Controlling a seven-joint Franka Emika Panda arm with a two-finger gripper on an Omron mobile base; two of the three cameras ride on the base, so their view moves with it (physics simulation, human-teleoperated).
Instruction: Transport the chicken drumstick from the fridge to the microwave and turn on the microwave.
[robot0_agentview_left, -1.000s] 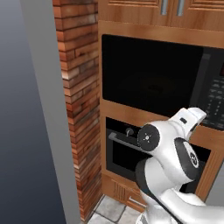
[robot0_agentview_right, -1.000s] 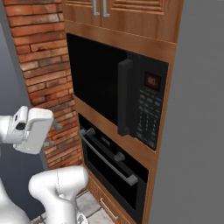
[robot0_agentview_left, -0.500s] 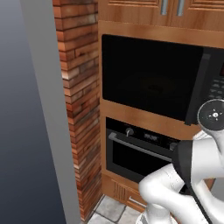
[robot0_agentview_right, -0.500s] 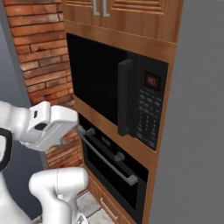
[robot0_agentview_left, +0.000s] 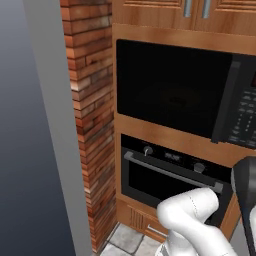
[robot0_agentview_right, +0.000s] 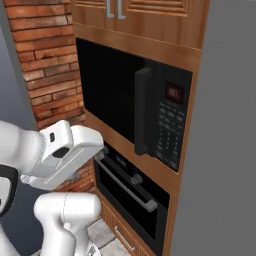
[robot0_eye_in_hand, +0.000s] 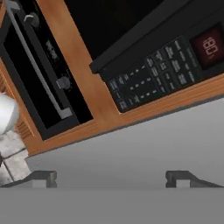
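Black microwave (robot0_agentview_right: 135, 107) at frame centre stays shut as the arm has swung right, gripper (robot0_eye_in_hand: 111, 177) fingers wide apart and empty, so the drumstick remains unfetched.

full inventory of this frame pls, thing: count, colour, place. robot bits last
microwave: 1, black, built into the wood column, door shut
microwave keypad: 1, black with pale buttons, right of the door handle, below the red display
oven: 1, black, directly under the microwave, bar handle and two knobs
upper cabinet doors: 2, wood with metal pulls, above the microwave
drawer: 1, wood with a metal pull, under the oven
brick wall: 1, red-brown, left of the appliance column
grey panel: 1, grey, right of the microwave
floor tiles: pale grey, at the column's foot
gripper: 1, dark fingertips, open, empty, before the grey panel in the hand view
arm: 1, white, lower left of the right base view
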